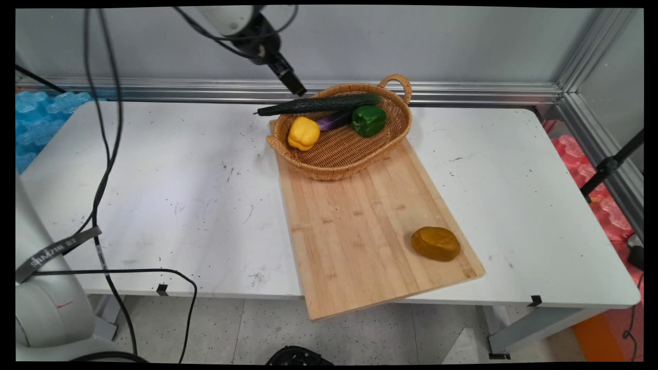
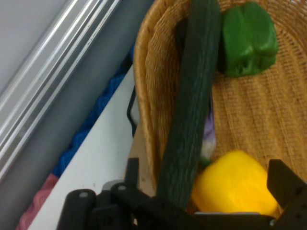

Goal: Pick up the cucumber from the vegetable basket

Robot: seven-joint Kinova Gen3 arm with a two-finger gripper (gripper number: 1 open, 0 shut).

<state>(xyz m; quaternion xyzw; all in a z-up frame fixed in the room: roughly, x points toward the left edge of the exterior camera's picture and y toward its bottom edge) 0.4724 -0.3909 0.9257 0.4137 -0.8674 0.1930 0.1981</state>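
Note:
My gripper (image 1: 297, 88) hangs open just above the back left rim of a wicker basket (image 1: 339, 159). A long dark green cucumber (image 1: 321, 104) lies across that rim, its left end sticking out past it. In the hand view the cucumber (image 2: 192, 110) runs up between my spread fingers (image 2: 283, 179), not gripped. Inside the basket lie a yellow bell pepper (image 1: 303, 132), a green bell pepper (image 1: 368, 119) and a purple eggplant (image 1: 334, 121) partly under the cucumber. The hand view shows the yellow pepper (image 2: 235, 184), green pepper (image 2: 247, 40) and a bit of eggplant (image 2: 208, 132).
The basket stands on the far end of a wooden cutting board (image 1: 360, 226) that overhangs the table's near edge. A brown potato-like lump (image 1: 435, 243) lies on the board's near right corner. Black cables (image 1: 105, 169) hang over the table's left side.

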